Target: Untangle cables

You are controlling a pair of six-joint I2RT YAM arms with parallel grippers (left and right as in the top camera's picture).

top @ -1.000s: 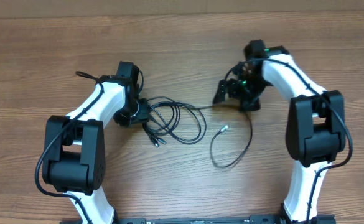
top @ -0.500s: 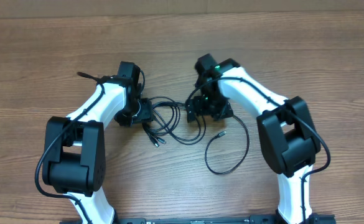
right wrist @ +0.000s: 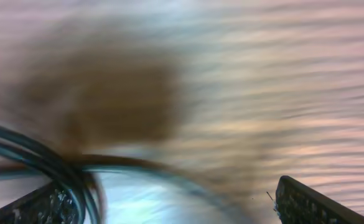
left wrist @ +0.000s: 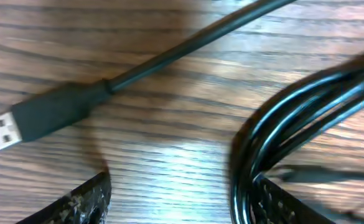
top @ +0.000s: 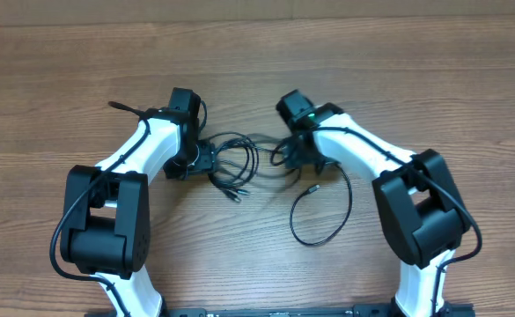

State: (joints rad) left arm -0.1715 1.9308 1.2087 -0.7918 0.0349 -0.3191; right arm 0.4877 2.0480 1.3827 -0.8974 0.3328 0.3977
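Now the right gripper (top: 292, 160), wide open and empty, has swung in to the right edge of the cables (top: 236, 164) bunched between the two, while the left gripper (top: 206, 164) has opened beside them, leaving the cables unheld for a fresh pull.

A wooden table (top: 468, 79) fills the view, its brown grain running left to right. A paler tan strip (top: 239, 9) lies along its far edge. Soft overhead light leaves a pale sheen (left wrist: 188, 155) on the wood.
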